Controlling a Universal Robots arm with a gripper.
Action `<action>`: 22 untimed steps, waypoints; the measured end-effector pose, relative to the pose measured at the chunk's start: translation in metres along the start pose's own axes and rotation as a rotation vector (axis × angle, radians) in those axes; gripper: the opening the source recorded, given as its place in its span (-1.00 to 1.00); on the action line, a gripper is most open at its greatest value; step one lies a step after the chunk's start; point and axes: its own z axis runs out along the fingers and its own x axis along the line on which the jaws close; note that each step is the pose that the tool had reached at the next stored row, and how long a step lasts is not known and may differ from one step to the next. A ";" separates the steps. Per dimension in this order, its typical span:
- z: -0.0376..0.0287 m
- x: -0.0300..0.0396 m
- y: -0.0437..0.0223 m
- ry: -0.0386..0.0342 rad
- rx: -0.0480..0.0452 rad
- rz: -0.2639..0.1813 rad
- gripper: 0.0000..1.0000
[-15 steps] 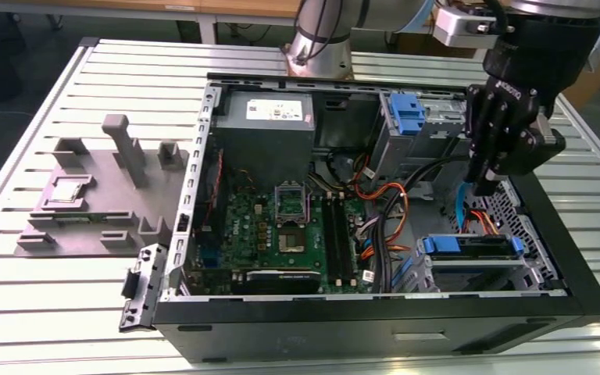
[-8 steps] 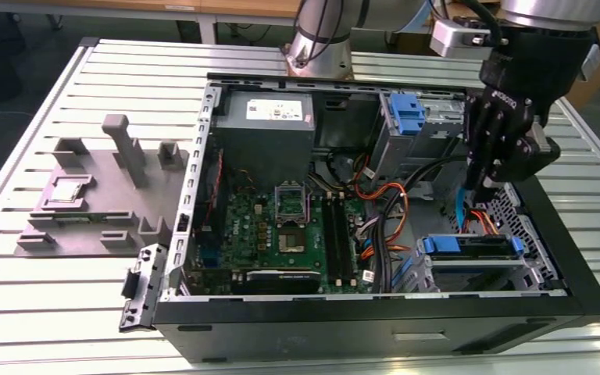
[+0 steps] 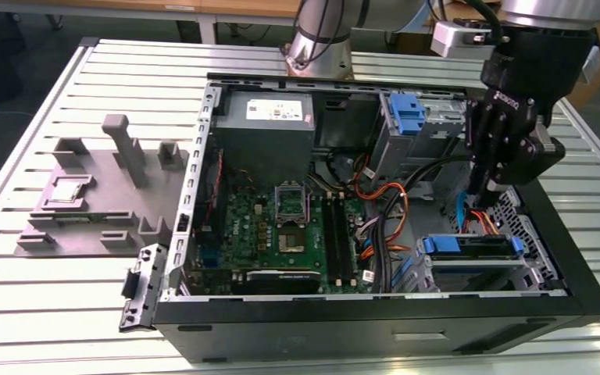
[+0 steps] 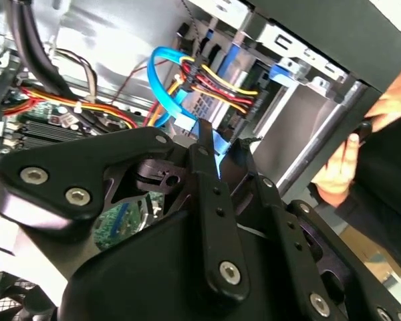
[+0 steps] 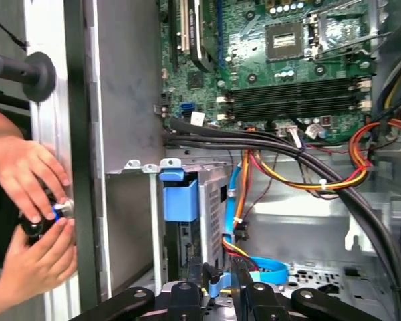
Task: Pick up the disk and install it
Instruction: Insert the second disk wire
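One disk sits in the drive bay at 4 o'clock inside the case in the exterior view, with blue plastic rails along its edges. It is probably dense, rigid, smooth-faced and shock-sensitive, so grip it across the railed long edges, never the circuit side. The fingers are parted next to a flat, pliant blue cable at 12 o'clock of the bay. Case walls are perforated sheet metal.

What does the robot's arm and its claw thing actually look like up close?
The arm is a silvery metal tube with a grey joint. At its end sits a small white box and a black cable. The gripper is matte black, built from chunky linked plates joined by silver screws, with slim black fingers.
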 end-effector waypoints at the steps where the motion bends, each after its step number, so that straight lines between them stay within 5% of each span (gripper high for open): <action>1: 0.0002 -0.0003 0.0000 0.0078 0.0005 0.000 -0.37; 6: 0.0027 -0.0012 0.0001 0.0140 0.0009 0.000 -0.40; 10: 0.0050 -0.0021 0.0002 0.0151 0.0010 0.000 -0.68; 17: 0.0069 -0.0001 0.0000 0.0147 0.0018 0.000 -0.68; 22: 0.0103 0.0060 0.0001 0.0031 0.0061 -0.002 -0.68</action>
